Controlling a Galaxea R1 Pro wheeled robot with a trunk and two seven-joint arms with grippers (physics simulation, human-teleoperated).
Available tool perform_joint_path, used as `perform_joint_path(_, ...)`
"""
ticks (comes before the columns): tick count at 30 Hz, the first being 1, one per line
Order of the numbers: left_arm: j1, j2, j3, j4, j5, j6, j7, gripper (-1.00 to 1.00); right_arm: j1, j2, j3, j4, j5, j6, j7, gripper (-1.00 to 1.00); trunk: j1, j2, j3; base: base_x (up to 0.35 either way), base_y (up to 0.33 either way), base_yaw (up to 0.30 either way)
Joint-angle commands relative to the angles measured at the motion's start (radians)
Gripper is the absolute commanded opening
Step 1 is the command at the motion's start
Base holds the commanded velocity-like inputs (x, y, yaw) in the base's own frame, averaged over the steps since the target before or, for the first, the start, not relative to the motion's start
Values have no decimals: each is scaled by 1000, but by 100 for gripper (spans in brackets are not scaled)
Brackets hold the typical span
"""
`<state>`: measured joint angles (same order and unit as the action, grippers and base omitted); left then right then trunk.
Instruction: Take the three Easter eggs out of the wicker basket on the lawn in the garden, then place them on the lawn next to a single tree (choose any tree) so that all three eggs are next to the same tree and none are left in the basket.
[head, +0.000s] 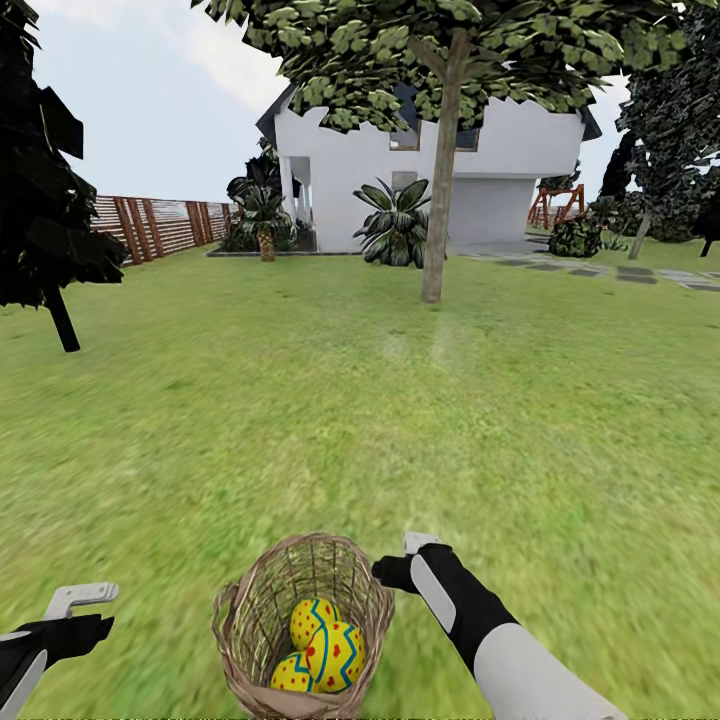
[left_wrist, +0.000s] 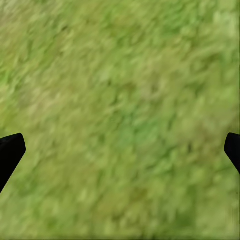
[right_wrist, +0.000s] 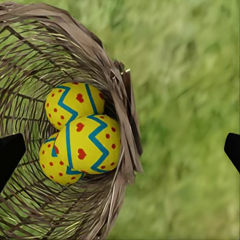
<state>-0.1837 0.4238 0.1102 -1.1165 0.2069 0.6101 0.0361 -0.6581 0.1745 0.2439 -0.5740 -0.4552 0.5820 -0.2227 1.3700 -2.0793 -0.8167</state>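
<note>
Sitting on the lawn (head: 330, 400), the wicker basket (head: 262, 600) is a tan woven bucket tipped a little, its mouth showing all three Easter eggs (head: 322, 645) bunched together inside: yellow shells with red hearts and dots and blue zigzag bands. The right gripper (head: 412, 556) hovers just beside the basket's rim, fingers spread wide and holding nothing; from its wrist camera the eggs (right_wrist: 82, 132) lie between the two dark fingertips (right_wrist: 10, 152). The left gripper (head: 80, 603) hangs over bare grass, apart from the basket, equally wide and empty. A tall tree (head: 440, 190) stands well beyond.
</note>
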Motion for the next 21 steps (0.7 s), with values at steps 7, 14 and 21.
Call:
perform_joint_path(7,0,0,0,-2,9,5,4,100,-2,0,4,-4,-11,2,-9,100,27,-50,-23,0,0,0)
perform_joint_path(14,0,0,0,-2,9,5,4,100,-7,0,4,-6,-11,3,-8,100,54,-99,-45,0,0,0)
perform_joint_path(21,0,0,0,-2,9,5,4,100,-8,0,6,-9,-11,4,-1,100,80,-148,-67,0,0,0)
